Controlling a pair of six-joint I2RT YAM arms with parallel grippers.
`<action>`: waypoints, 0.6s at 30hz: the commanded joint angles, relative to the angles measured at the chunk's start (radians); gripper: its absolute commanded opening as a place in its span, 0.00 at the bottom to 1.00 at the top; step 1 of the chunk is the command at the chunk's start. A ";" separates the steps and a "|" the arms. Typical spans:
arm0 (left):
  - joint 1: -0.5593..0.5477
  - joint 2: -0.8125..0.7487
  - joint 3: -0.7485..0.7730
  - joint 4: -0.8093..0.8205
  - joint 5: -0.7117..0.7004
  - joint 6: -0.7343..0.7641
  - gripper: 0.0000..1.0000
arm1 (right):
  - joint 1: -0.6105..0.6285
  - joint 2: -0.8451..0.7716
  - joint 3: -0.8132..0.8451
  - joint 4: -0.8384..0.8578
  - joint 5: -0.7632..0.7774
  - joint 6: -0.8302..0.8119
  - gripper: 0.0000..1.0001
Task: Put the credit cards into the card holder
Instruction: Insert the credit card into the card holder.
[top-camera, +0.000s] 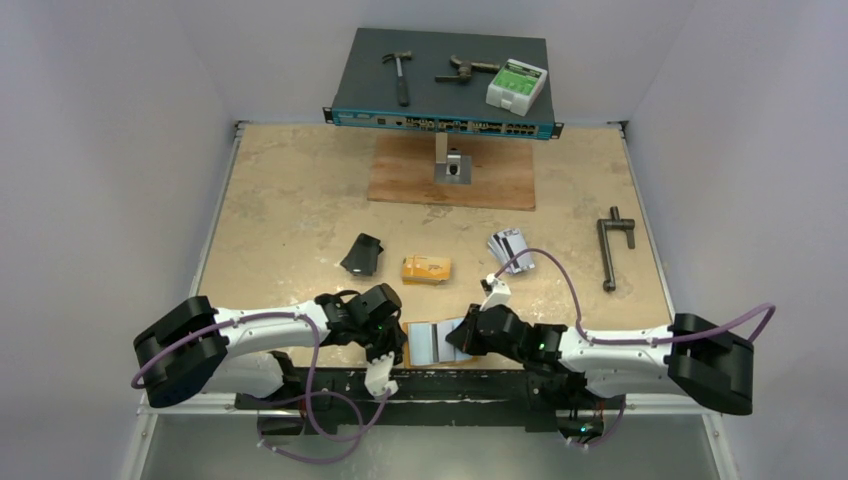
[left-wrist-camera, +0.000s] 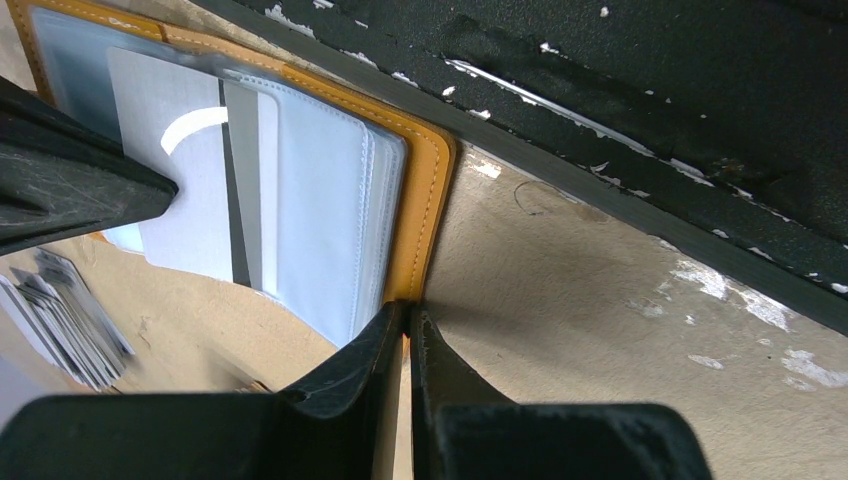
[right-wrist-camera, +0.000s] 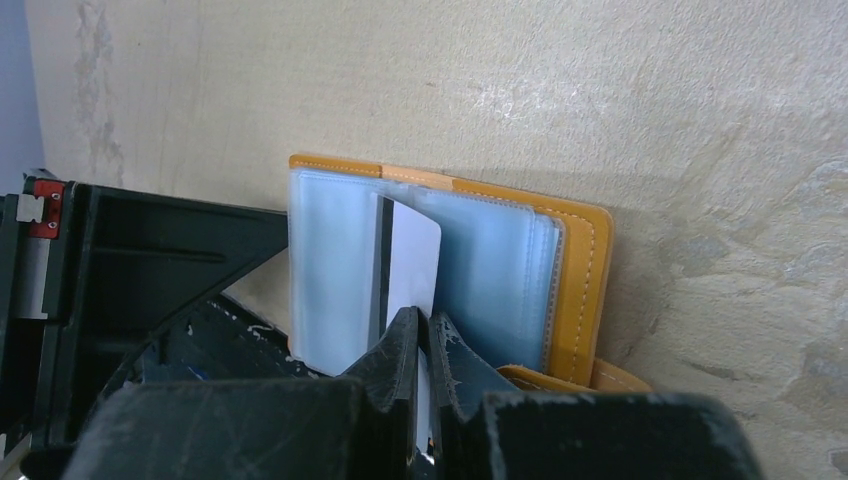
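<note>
The orange wallet (right-wrist-camera: 582, 270) lay open at the near edge of the table (right-wrist-camera: 600, 80). The left gripper (left-wrist-camera: 408, 325) was closed on its edge. The right gripper (right-wrist-camera: 420, 345) pinched a silver card (right-wrist-camera: 412, 250), partly inside a sleeve (right-wrist-camera: 485, 275). The card looked thin, stiff and slippery, best held by its end.

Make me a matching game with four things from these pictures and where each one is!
Things:
1. hammer
2. card holder
3. silver card
4. black case

Places:
A. pinched in the right claw
B. just left of the yellow-orange card stack
C. on top of the dark box at the back
D. open, with the left claw nipping its orange edge

Pairs: 1-C, 2-D, 3-A, 4-B
</note>
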 joint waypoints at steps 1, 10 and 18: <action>-0.012 0.007 -0.027 -0.045 0.013 0.006 0.07 | -0.005 0.024 -0.001 -0.081 -0.053 -0.072 0.00; -0.017 0.005 -0.016 -0.052 0.010 -0.004 0.06 | -0.007 0.189 0.040 0.065 -0.089 -0.076 0.00; -0.019 0.000 -0.014 -0.060 0.007 -0.008 0.06 | -0.007 0.168 0.044 0.048 -0.065 -0.008 0.24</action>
